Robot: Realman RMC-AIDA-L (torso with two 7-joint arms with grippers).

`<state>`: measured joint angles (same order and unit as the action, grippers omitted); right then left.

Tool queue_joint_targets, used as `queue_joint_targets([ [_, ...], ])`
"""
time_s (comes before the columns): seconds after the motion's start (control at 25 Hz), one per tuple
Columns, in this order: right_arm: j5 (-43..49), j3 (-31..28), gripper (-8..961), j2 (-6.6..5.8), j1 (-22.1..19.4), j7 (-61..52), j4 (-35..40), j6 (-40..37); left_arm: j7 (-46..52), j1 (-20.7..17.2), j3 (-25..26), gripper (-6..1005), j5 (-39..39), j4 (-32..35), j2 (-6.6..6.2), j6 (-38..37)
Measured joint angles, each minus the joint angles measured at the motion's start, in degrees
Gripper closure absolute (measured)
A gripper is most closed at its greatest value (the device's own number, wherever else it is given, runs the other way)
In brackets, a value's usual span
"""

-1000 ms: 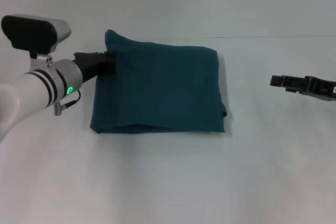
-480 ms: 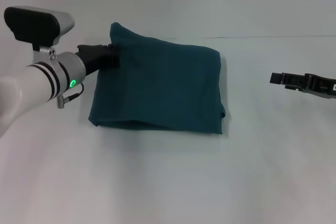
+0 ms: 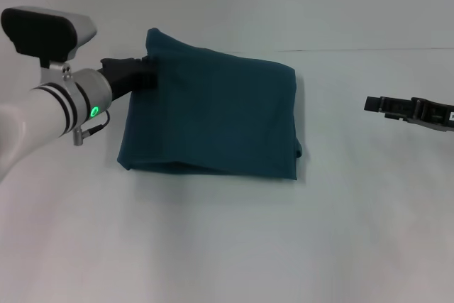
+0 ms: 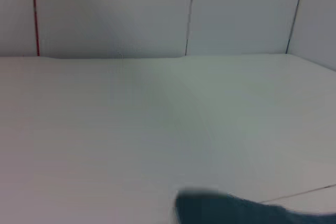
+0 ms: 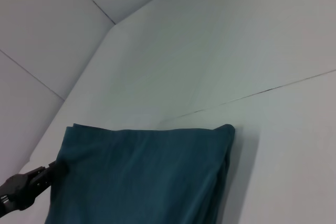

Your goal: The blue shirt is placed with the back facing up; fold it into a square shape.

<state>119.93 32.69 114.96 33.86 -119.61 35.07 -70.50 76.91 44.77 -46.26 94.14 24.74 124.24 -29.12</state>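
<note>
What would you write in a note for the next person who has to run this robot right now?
Left gripper: at the far left corner of the blue shirt, gripping the fabric.
Right gripper: idle, off to the right, apart from the shirt.
Shirt: lies plain side up on the white table, already folded into a roughly square packet, with the right edge a little uneven.
Left to do: free the left gripper and tidy the edges if needed.
</note>
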Motion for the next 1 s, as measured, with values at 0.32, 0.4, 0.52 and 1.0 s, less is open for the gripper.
queue_joint_targets([
  [0.32, 0.0, 0.0, 205, -0.03, -0.2, 0.0, 0.2, -0.4, 6.1, -6.3, 0.2, 872, -3.0, 7.3, 0.17, -2.6],
  [0.4, -0.1, 0.0, 201, -0.17, -0.3, 0.1, 0.3, -0.7, 8.1, -9.1, 0.0, 798, -3.0, 10.3, 0.22, -7.1],
  [0.52, -2.0, 0.0, 194, -0.53, -0.7, 2.5, 0.3, -3.5, 10.4, -13.2, -0.1, 686, -3.0, 13.9, 0.26, -15.7],
  [1.0, -9.0, -0.1, 168, 0.91, -5.1, 30.5, 0.3, -22.6, 10.2, -23.0, 7.1, 207, -1.8, 19.4, -0.07, -50.6],
])
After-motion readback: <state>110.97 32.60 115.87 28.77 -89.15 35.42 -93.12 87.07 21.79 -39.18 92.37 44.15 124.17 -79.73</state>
